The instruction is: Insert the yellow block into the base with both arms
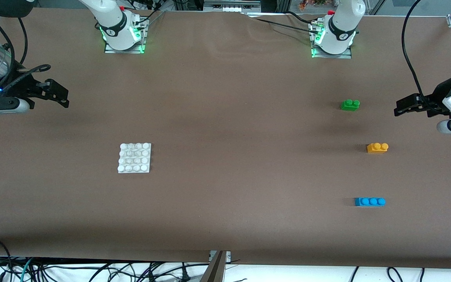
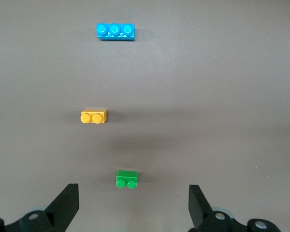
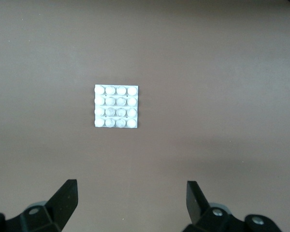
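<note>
The yellow block (image 1: 377, 147) lies on the brown table toward the left arm's end, between a green brick and a blue brick; it also shows in the left wrist view (image 2: 93, 117). The white studded base (image 1: 134, 158) lies flat toward the right arm's end and shows in the right wrist view (image 3: 116, 106). My left gripper (image 1: 399, 109) hangs open and empty above the table at the left arm's end, apart from the bricks. My right gripper (image 1: 63, 96) hangs open and empty above the table at the right arm's end, apart from the base.
A green two-stud brick (image 1: 350, 104) lies farther from the front camera than the yellow block; a blue three-stud brick (image 1: 369, 201) lies nearer. Both show in the left wrist view, green brick (image 2: 127, 179) and blue brick (image 2: 115, 32). Cables run along the table's edges.
</note>
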Tool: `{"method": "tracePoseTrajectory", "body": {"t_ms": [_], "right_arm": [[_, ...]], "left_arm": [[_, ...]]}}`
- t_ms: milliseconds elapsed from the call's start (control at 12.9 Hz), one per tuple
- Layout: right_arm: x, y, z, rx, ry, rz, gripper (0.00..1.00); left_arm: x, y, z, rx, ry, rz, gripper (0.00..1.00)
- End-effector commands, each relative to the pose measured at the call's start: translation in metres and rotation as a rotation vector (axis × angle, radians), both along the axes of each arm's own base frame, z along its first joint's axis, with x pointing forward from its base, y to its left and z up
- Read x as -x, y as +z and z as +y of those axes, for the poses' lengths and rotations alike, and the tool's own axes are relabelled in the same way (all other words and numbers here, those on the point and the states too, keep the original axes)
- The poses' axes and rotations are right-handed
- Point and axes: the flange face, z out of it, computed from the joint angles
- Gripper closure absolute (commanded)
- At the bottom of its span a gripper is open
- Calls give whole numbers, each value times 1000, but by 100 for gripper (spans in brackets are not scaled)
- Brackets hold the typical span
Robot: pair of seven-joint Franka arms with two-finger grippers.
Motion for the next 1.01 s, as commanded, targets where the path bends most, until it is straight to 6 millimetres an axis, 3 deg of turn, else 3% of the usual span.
{"method": "tracePoseTrajectory", "body": {"t_ms": [0,929], "right_arm": [[-1,5,1,-15,-9,-7,1],[-6,5,-1,-12,-14,-26,1]], "left_arm": [[2,2,1,-14,-22,2,0],[2,3,-2,-15,-19,1,0]]}}
